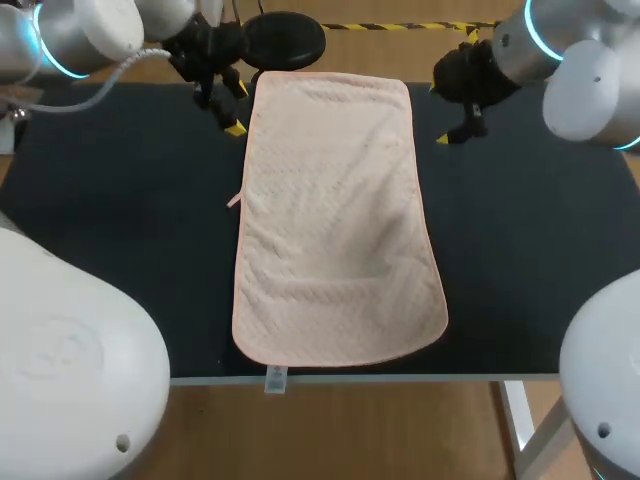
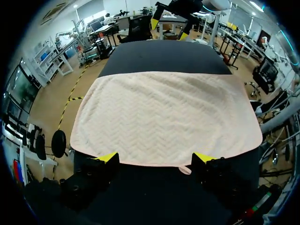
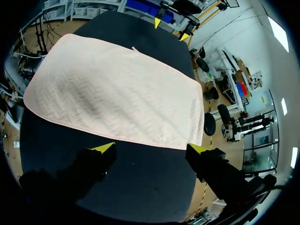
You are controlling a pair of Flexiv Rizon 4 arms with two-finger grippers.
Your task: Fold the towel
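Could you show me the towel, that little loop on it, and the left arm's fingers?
towel [image 1: 335,220]: head view, middle of the cloth.
loop [image 2: 186,169]: left wrist view, the small tab on the towel's edge.
left arm's fingers [image 2: 110,157]: left wrist view, one finger's yellow tip.

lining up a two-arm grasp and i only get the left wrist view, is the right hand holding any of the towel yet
observer: no. in the right wrist view the right hand is open. the long edge of the towel lies just ahead of its tips, not between them.
operator: ok and where do both hands sit along the towel
observer: in the head view both are up at its far end. the left hand is close beside the far left corner. the right hand is off the far right corner, with bare table between it and the towel.
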